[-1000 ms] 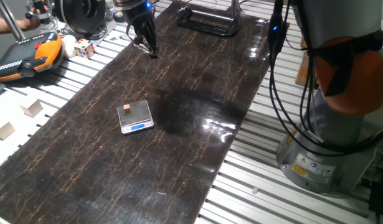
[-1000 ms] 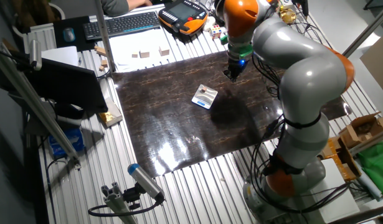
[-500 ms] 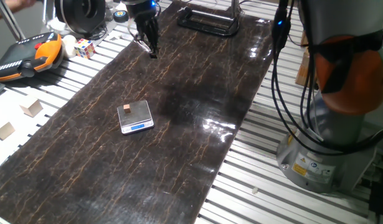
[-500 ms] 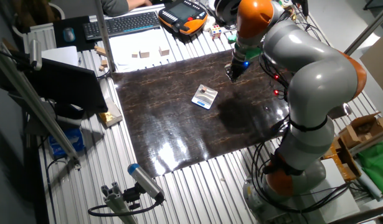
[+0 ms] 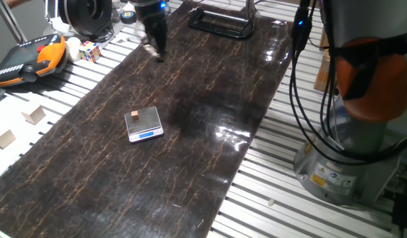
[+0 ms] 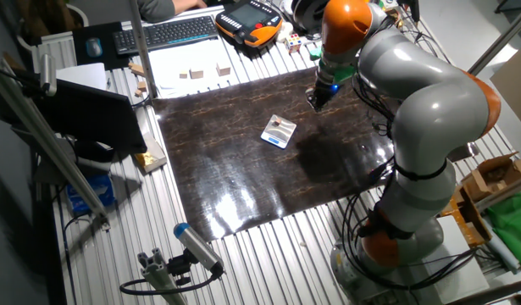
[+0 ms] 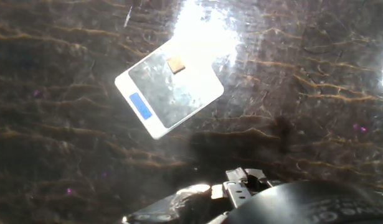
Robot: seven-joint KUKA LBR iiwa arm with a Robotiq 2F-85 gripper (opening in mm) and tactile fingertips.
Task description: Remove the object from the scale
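The scale [image 5: 144, 124] is a small silver square with a blue display strip, lying on the dark marbled mat. The tiny reddish-brown cube [image 5: 134, 117] sits on its platform near a corner. Both also show in the other fixed view, the scale [image 6: 279, 132] and the cube [image 6: 276, 126], and in the hand view, the scale [image 7: 169, 87] and the cube [image 7: 175, 64]. My gripper [image 5: 157, 47] hangs above the mat's far end, well away from the scale, and is blurred. It also shows in the other fixed view [image 6: 315, 102]. Its fingertips are at the bottom of the hand view.
A Rubik's cube [image 5: 90, 50] and an orange teach pendant [image 5: 28, 59] lie left of the mat. Pale tan blocks [image 5: 34, 115] sit on the slatted table. A black frame [image 5: 220, 23] stands at the mat's far end. The robot base [image 5: 349, 152] is on the right.
The arm has swung and the gripper has turned slightly in place. The scale and the cube have not moved.
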